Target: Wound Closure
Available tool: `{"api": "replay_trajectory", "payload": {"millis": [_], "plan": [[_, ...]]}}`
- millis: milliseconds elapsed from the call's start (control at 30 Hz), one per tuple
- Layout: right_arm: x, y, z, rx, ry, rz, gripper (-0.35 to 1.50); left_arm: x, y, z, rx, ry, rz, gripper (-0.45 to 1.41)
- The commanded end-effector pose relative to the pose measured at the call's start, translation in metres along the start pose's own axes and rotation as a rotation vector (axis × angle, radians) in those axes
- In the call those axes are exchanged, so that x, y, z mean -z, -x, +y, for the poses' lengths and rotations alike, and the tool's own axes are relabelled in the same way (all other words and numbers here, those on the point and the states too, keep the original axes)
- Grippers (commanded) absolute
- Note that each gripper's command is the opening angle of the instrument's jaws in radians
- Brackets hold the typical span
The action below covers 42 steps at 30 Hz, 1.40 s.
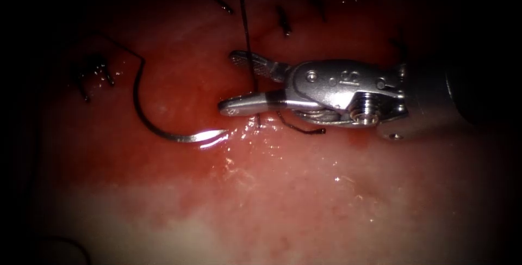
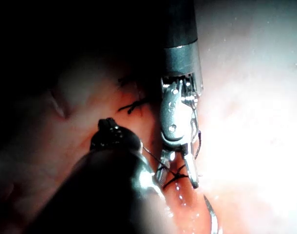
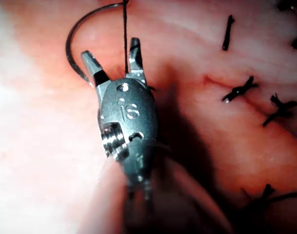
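Note:
My right tool [image 1: 228, 82] reaches in from the right, jaws open and holding nothing. A dark thread [image 1: 247, 25] runs down from above and passes between them. The right wrist view has the same open jaws [image 3: 110, 48] with the thread [image 3: 125, 34] between. The curved needle [image 1: 136, 102] lies free on the tissue [image 1: 283, 189] to the left of the jaws, its tip [image 1: 220, 133] pointing at the lower jaw. Neither tool holds it. My left tool [image 2: 108, 124] is a dark shape beside the right tool [image 2: 177, 122].
Several tied stitches [image 1: 283, 23] with short dark ends cross the closed cut behind the tool, with more at the far left [image 1: 92, 74]. A loose thread end [image 1: 304, 130] curls under the right tool. Red fluid [image 1: 239, 151] wets the tissue around the needle tip.

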Motion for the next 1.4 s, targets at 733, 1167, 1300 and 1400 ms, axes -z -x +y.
{"api": "replay_trajectory", "payload": {"millis": [733, 1167, 1300, 1400], "plan": [[-0.0033, 0.0005, 0.0005, 0.058, 0.045, -0.003, 1.43, -0.0005, -0.0002, 0.001, 0.0, 0.01, 0.015, -0.45], [-0.0042, 0.0001, 0.0002, 0.115, 0.058, 0.015, -0.35, 0.0002, 0.0005, 0.0006, 0.029, 0.019, 0.028, -0.45], [-0.004, -0.0003, 0.0005, 0.14, 0.091, 0.051, -0.35, 0.0005, 0.0008, 0.0006, 0.043, 0.018, 0.033, -0.45], [-0.0037, -0.0007, 0.0007, 0.137, 0.093, 0.077, -0.35, 0.0006, 0.001, 0.0006, 0.047, 0.019, 0.035, -0.45]]}}
